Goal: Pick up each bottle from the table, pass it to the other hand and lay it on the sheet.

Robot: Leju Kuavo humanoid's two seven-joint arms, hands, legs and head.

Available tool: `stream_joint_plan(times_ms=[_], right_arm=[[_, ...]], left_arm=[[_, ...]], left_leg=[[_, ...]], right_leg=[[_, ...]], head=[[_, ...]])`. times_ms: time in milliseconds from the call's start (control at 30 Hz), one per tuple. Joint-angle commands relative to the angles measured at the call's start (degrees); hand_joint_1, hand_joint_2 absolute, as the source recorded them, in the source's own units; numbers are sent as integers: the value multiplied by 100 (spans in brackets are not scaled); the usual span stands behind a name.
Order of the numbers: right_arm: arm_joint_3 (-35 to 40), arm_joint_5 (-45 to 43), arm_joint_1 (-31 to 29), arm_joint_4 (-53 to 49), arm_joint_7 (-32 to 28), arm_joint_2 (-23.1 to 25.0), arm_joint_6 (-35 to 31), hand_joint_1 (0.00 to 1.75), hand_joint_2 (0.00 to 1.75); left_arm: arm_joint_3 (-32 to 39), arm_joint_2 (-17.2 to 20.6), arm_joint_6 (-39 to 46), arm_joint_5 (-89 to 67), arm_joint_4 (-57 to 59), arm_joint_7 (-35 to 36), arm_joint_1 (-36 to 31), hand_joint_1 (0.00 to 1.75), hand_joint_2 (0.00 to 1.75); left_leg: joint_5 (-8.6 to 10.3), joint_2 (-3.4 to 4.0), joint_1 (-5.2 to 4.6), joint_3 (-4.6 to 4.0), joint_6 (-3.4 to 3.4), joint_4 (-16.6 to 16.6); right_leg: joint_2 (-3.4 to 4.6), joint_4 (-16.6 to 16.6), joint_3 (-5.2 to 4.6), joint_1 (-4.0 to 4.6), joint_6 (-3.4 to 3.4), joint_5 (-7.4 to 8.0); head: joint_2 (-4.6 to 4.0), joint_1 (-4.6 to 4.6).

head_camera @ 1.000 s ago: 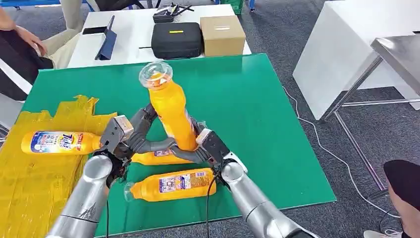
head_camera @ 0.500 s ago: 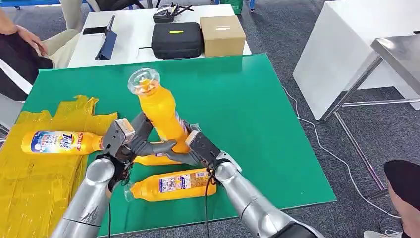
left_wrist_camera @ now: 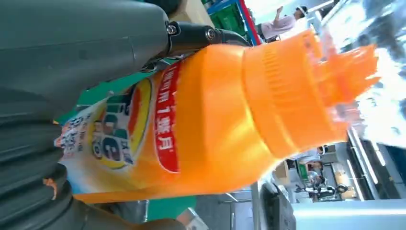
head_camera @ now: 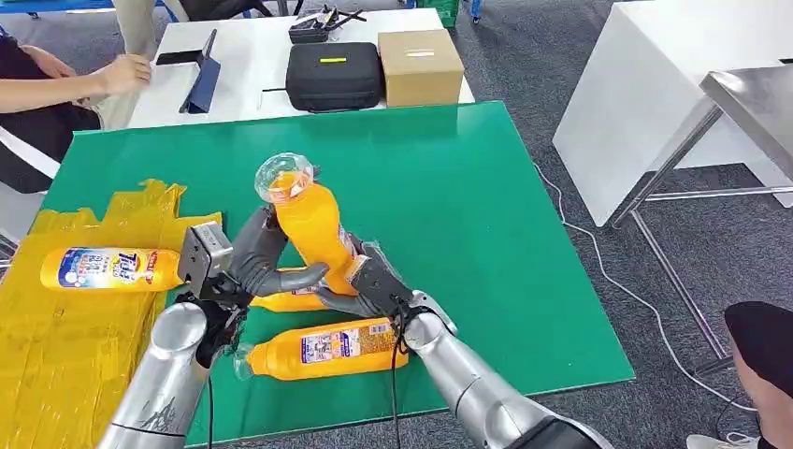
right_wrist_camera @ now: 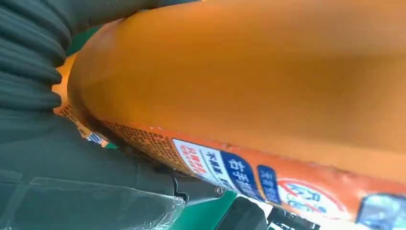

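Left hand (head_camera: 251, 267) — grey thumb and dark fingers wrapped about the lower body of the raised bottle (head_camera: 313, 232), gripping it; the left wrist view shows the glossy label pressed against the ribbed grey cover. Right hand (head_camera: 367, 285) — fingers closed on the same bottle at its base, from the opposite side. Raised bottle: smooth orange plastic, waisted body, ridged orange collar, clear domed cap (head_camera: 283, 177) uppermost; held tilted above the green table (head_camera: 486, 215), cap leaning away from the robot and to its left.

Second bottle (head_camera: 323, 349) — same make, lying on its side on the green surface near the robot, printed label upward, cap toward the robot's left. Third bottle (head_camera: 285, 300) — lying just behind it, largely hidden beneath the hands. Fourth bottle (head_camera: 108, 268) — lying on the yellow sheet (head_camera: 65, 355), a crinkled film at the table's left end.

Beyond: white table (head_camera: 252, 56) bearing a black zip case (head_camera: 334, 75) and a cardboard box (head_camera: 420, 65); a person's arm (head_camera: 84, 79) rests at its left.
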Motion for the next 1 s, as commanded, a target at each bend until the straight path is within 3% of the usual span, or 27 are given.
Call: stream_joint_plan(times_ms=[33,500,633,1000], right_arm=[[160,8,-229,432,62,-59,1,175,175],[113,50,-206,442,73,-43,-37,175,175],[198,-214,-258,604,-64,-18,873,175,175],[291,-328,-304,615,-270,-52,1379,175,175]], left_arm=[[-314,95,-62,8,-14,34,-89,0,175],[-629,-1,-93,77,230,1,-174,0,175],[-803,9,-53,135,457,-14,-308,0,175],[-806,52,2,177,669,-40,-406,0,175]], left_leg=[[-3,-2,1,11,-7,-5],[-1,-9,0,8,-6,-4],[-3,-7,0,14,-9,-4],[-1,-5,-2,10,-8,-4]], right_leg=[[-9,-4,12,1,0,-4],[-15,-4,10,0,1,-4],[-17,-3,15,0,0,-6],[-14,-3,10,-1,0,-4]], head=[[0,-2],[0,0],[0,-2],[0,0]])
